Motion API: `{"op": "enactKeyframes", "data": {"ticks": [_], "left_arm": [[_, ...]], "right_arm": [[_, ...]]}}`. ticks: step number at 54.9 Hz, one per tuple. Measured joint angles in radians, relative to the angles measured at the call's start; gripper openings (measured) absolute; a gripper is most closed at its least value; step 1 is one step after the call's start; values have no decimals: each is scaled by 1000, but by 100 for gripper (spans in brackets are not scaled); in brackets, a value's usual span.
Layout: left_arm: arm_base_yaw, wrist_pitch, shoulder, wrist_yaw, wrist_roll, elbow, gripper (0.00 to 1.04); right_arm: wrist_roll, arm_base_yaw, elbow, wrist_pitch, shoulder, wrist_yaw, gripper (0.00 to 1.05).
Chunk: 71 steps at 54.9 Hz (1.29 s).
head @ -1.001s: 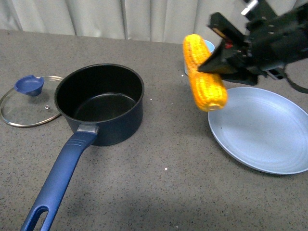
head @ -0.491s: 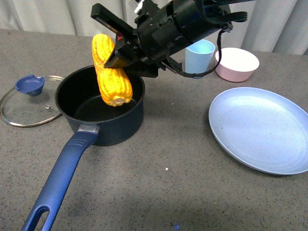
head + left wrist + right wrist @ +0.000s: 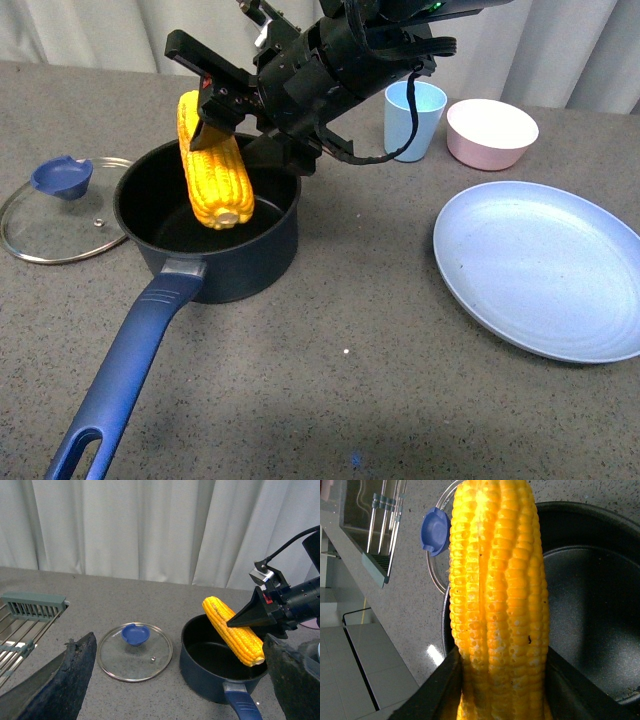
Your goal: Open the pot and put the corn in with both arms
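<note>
The dark navy pot stands open, its long blue handle pointing toward me. Its glass lid lies flat on the table just left of it, blue knob up. My right gripper is opening around the corn, which hangs steeply over the pot's mouth with its lower end below the rim. The right wrist view shows the corn between both jaws above the black inside of the pot. My left gripper is open and holds nothing, hovering back from the pot and lid.
A light blue cup and a pink bowl stand behind the right arm. A large blue plate lies at the right. A dish rack sits to the left of the lid. A curtain hangs behind the table.
My right gripper carried the corn from above the plate leftward over the pot, then lowered it a little so its end dips inside the rim.
</note>
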Motion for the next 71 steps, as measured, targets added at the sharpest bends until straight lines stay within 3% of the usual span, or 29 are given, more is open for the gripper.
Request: {"op": "enactKeyframes", "data": {"ticks": [7,14,17,29,35,39,51,53,58,62,71], "left_arm": [[0,0,0,0,0,0,98],[0,0,0,0,0,0,98],[0,0,0,0,0,0,98],[0,0,0,0,0,0,98],[0,0,0,0,0,0,98],[0,0,0,0,0,0,98],[0,0,0,0,0,0,98],[0,0,0,0,0,0,98],[0,0,-1,0,0,0,98],[0,0,0,0,0,0,98],[0,0,-1,0,0,0,98]], "right_arm": [[1,-6,-5,11,0,0,77],[5,-11,-31,43,-6,14,97],[5,-16,-68,78,-25,46,96],[-122,-65,-326,280,-253,392,96],[-180,-121,-557,513,-432,733,96],[-220,-146,-687,640,-502,891,96],[-279,-206,-1022,798,-662,1114,96],[-299,-217,-1065,824,-684,1116,95],[-409,-275,-1237,1160,-735,902,80],[-453,-303,-1329,1306,-808,824,67],[-491,-353,-1436,1310,-960,774,39]]}}
